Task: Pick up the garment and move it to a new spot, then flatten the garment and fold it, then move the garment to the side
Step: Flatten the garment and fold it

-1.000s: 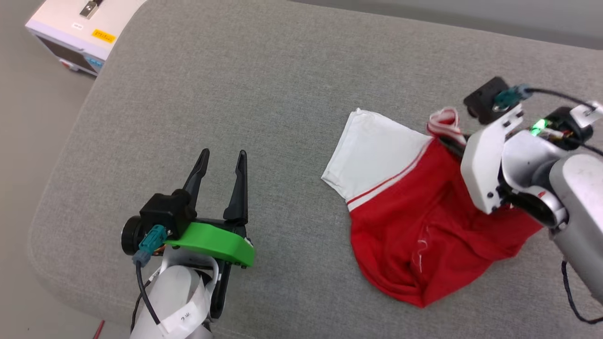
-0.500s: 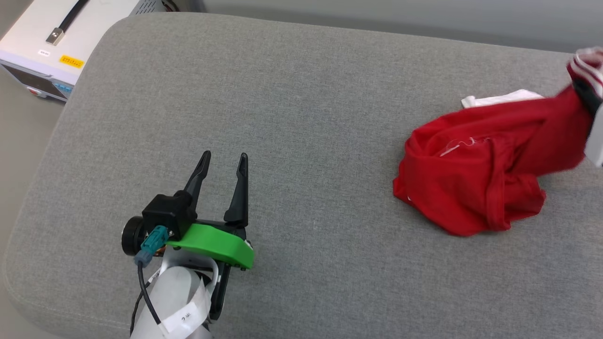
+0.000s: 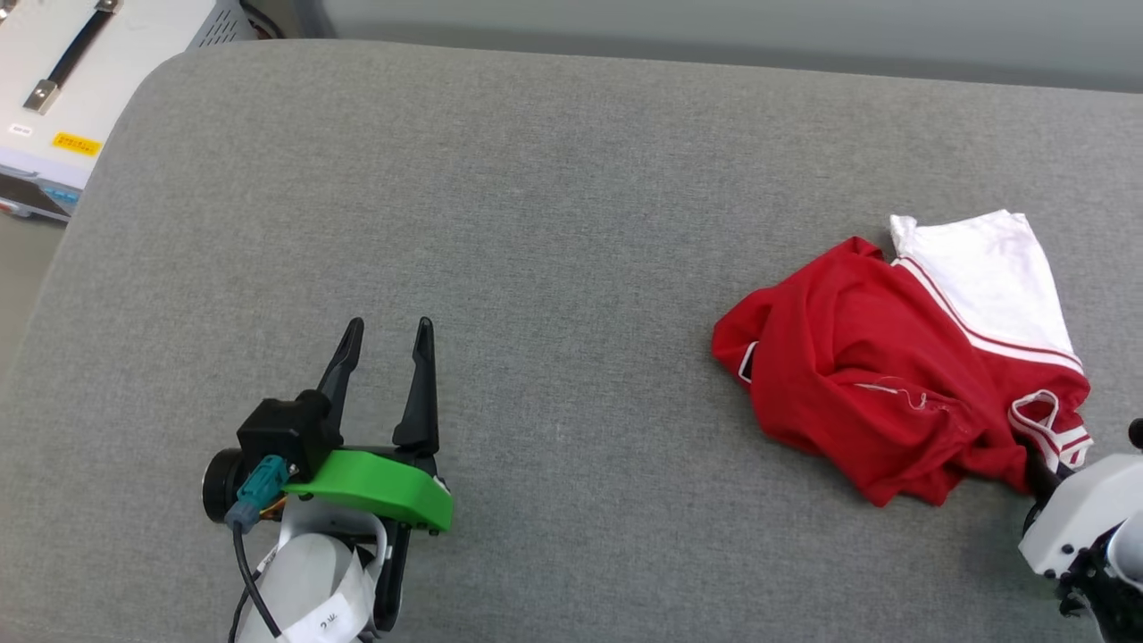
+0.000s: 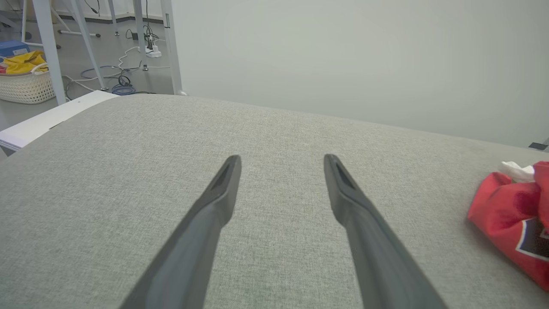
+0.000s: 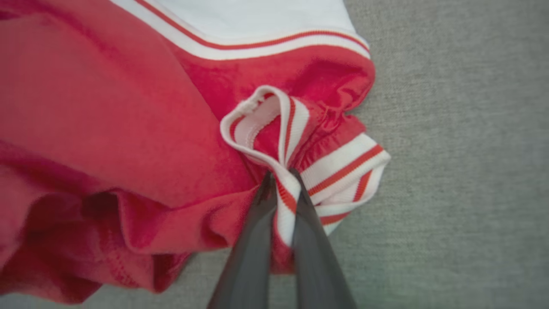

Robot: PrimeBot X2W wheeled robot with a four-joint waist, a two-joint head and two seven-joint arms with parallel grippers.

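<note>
The crumpled red cotton T-shirt (image 3: 857,393) lies on the right part of the grey fabric cushion (image 3: 554,223), with its white sleeve (image 3: 982,268) on the far right side. The right hand (image 5: 281,176) is at the shirt's near right edge, pinching the striped trim (image 5: 343,171). The left hand (image 3: 388,326) is over the cushion's near left, fingers apart, well apart from the shirt. A white metal box (image 3: 54,107) stands beyond the cushion's far left corner.

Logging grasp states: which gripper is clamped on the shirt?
The right gripper, shut on the shirt at its striped trim; the left gripper stands open, empty.
</note>
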